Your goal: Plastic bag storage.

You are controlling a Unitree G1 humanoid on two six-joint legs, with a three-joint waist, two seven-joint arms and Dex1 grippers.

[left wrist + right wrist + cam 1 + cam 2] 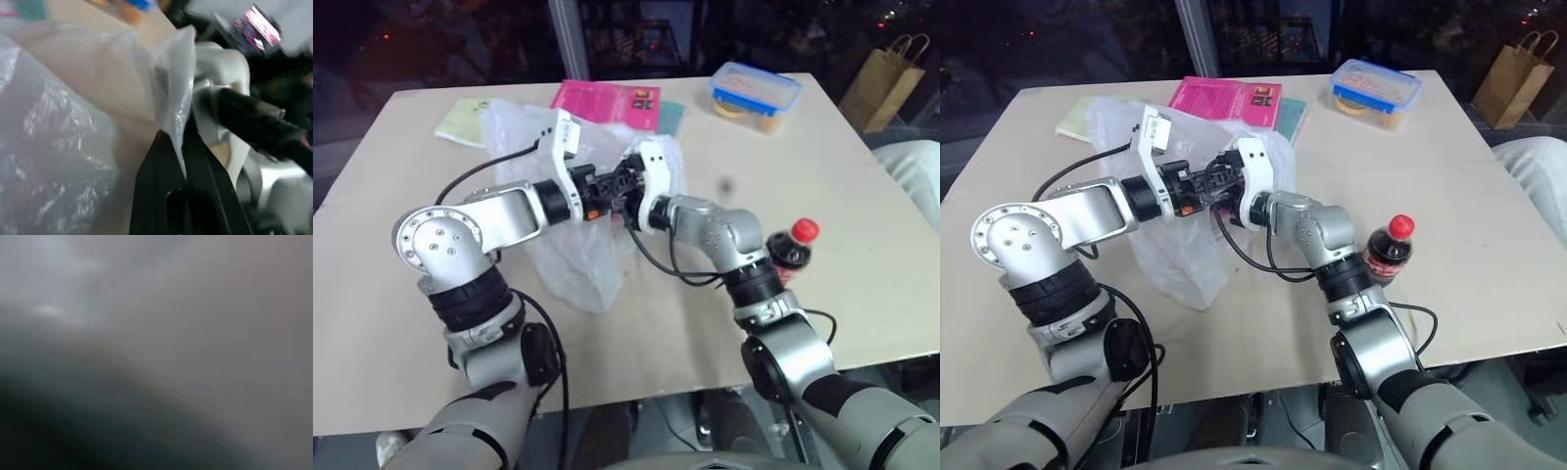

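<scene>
on the counter [862, 245] beneath my two arms, the plastic bag [578, 259] lies crumpled. my left end effector [182, 147] is pressed together, pinching a fold of the bag's film. just right of it, nearly tip to tip, my right end effector [625, 196] meets the same bunched plastic; i cannot tell how its fingers stand. farther right a cola bottle [791, 250] stands by my right forearm.

A: Silver-grey arm shells, round left elbow cap [437, 245] ringed with small screws, ribbed black joint collars.
B: White wrist housings, black fingers [161, 196], orange fleck at left wrist; loose black cables [651, 257] along both forearms.
</scene>
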